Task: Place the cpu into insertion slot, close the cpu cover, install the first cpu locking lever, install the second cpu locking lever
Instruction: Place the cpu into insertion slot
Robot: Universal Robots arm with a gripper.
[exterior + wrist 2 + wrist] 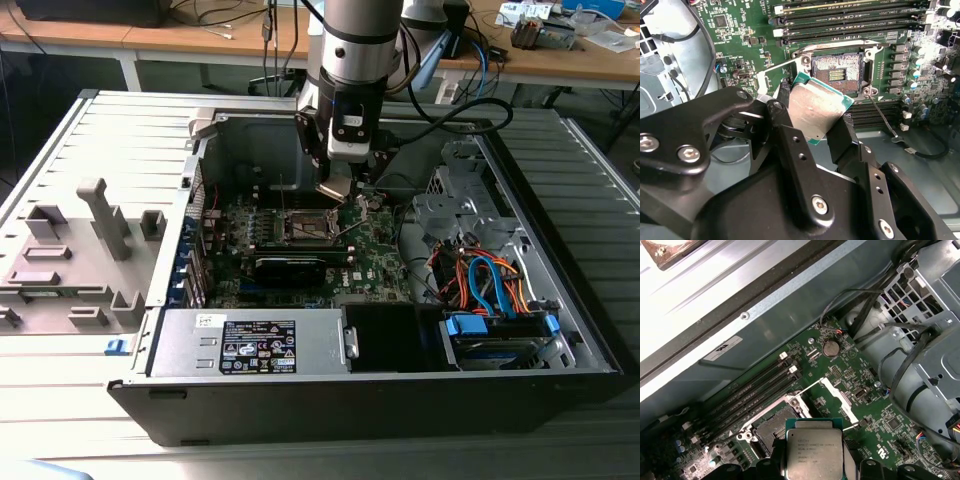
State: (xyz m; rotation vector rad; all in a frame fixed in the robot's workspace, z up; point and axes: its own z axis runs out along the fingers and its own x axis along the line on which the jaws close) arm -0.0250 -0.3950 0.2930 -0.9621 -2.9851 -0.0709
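**Robotics lab, PC assembly bench**

Robot arm (360, 40) hangs over an open computer case (400, 405) lying on its side on a ribbed grey metal table (60, 150). Green circuit board (375, 250) sits exposed right under the claw (340, 188), which grips a chip (815, 112). Behind the claw: wooden desks (590, 62) strewn with cables (215, 15) and small parts. Well off from the claw, on the exterior view's left: grey plastic fixture blocks (95, 215) on the table.
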